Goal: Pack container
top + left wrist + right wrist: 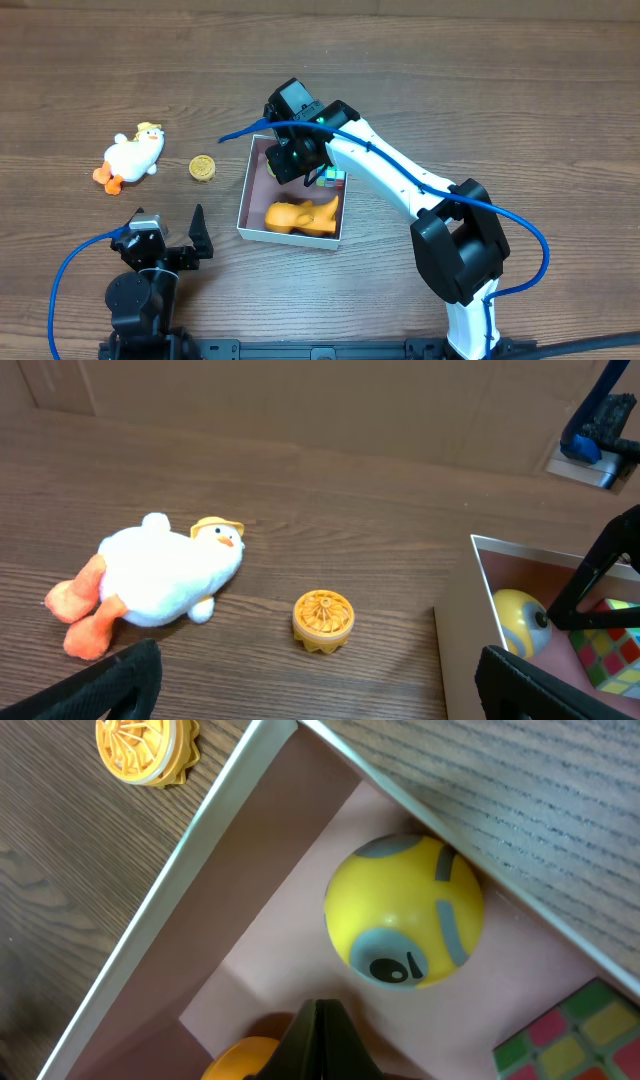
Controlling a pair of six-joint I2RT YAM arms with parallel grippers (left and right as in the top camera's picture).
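Note:
The container [252, 186] is a shallow white-walled box with a pinkish inside, at table centre; it also shows in the left wrist view [459, 650] and the right wrist view [210, 840]. Inside lie a yellow ball [405, 910], a colour cube [570, 1035] and an orange toy [300, 214]. My right gripper [322, 1020] is shut and empty, hanging over the container's inside above the ball. My left gripper [320, 685] is open and empty near the front edge. A white plush duck [132, 156] and a yellow ridged disc [203, 168] lie on the table left of the container.
The wooden table [480, 90] surrounds everything. A blue cable [240, 133] runs from the right arm over the container's back left corner.

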